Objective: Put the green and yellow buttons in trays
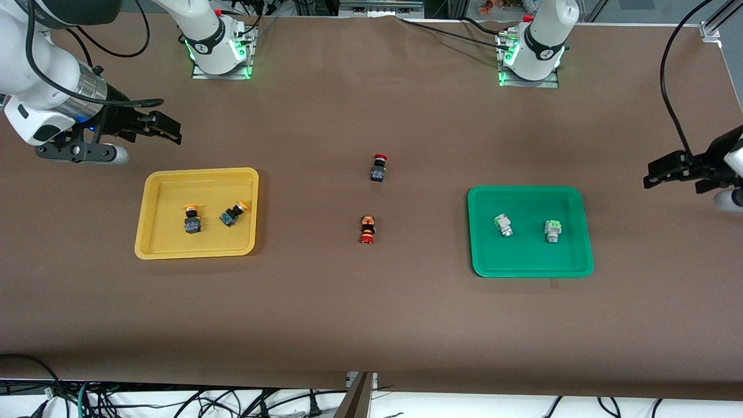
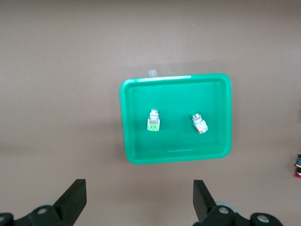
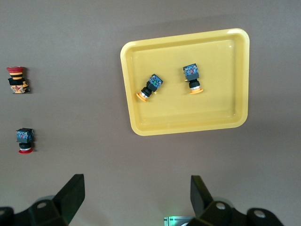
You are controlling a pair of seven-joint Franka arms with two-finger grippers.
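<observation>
Two dark buttons with yellow-orange caps (image 1: 191, 219) (image 1: 233, 213) lie in the yellow tray (image 1: 200, 172). They also show in the right wrist view (image 3: 149, 87) (image 3: 193, 78), inside the yellow tray (image 3: 183, 36). Two whitish buttons with pale green caps (image 1: 502, 224) (image 1: 552, 230) lie in the green tray (image 1: 525, 189). The left wrist view shows them (image 2: 153, 121) (image 2: 199, 123) in the green tray (image 2: 176, 78). My right gripper (image 1: 168, 129) (image 3: 136, 195) is open and empty, up over bare table beside the yellow tray. My left gripper (image 1: 656, 174) (image 2: 139, 197) is open and empty, over bare table beside the green tray.
Two dark buttons with red caps (image 1: 379, 168) (image 1: 367, 229) lie on the brown table between the trays. They also show in the right wrist view (image 3: 17, 80) (image 3: 24, 140). The arm bases stand along the table's edge farthest from the front camera.
</observation>
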